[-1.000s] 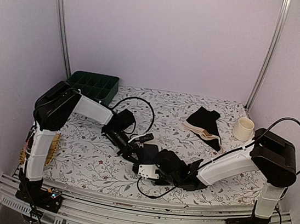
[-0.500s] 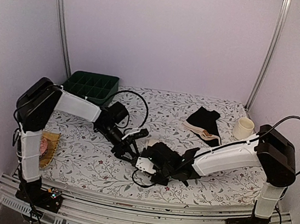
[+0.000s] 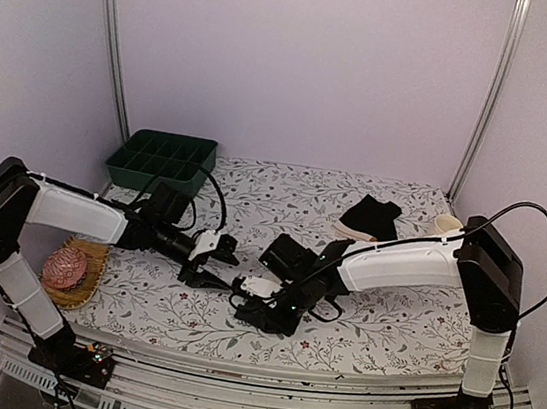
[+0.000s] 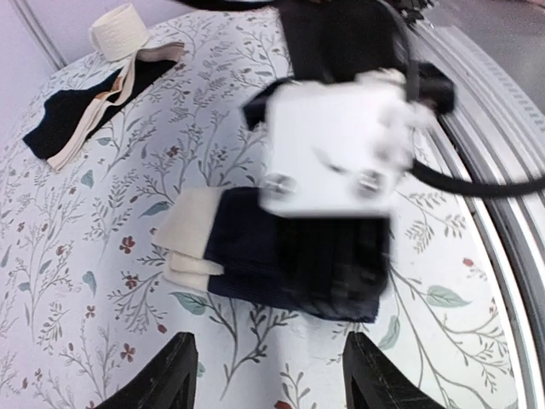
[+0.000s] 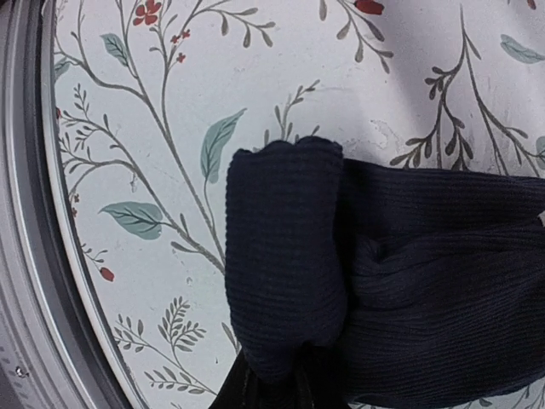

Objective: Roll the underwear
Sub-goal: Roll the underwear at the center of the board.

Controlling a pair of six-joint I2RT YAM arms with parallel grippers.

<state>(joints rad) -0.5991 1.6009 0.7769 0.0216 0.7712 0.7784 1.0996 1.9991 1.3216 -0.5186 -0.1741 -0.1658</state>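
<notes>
While my right hand (image 5: 272,383) pinches shut on the dark ribbed, cream-banded fabric underwear (image 4: 243,247), part-rolled on the floral worktop (image 3: 388,331) at the overhead view's lower centre, my left hand (image 4: 271,358) hangs wide, empty. Rolling seems underway; next, tighten the loose cream edge.

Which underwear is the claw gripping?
The dark folded pair at the front, pinched in the right claw; the black-and-cream pile lies untouched at the back.
</notes>
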